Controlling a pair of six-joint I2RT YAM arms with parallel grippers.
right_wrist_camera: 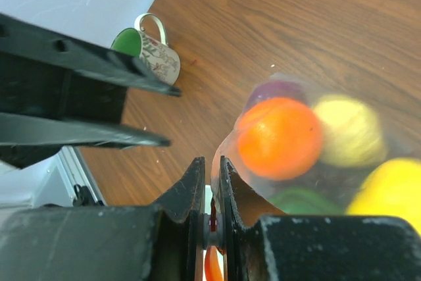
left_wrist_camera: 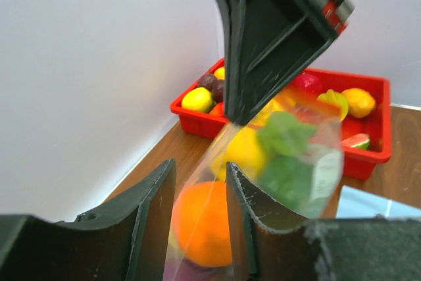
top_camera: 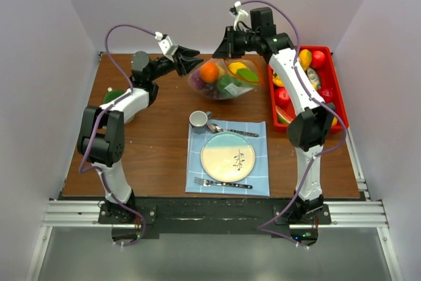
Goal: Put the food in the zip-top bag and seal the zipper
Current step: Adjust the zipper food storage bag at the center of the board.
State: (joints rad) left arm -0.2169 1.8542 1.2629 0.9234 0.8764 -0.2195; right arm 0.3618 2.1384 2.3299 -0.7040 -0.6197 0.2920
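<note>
Food [top_camera: 209, 72] sits inside the zip-top bag [top_camera: 227, 83], near the middle of the far edge of the table [top_camera: 151, 149], beside the red tray [top_camera: 321, 49]. The right gripper [right_wrist_camera: 210, 169] is pinched tight on the zipper [right_wrist_camera: 210, 268]. The left gripper [left_wrist_camera: 200, 182] is loose, its 2 fingers apart with the bag's edge beyond their tips. I think it should squeeze the strip flat, then slide slowly along it while the right one holds firm.
</note>
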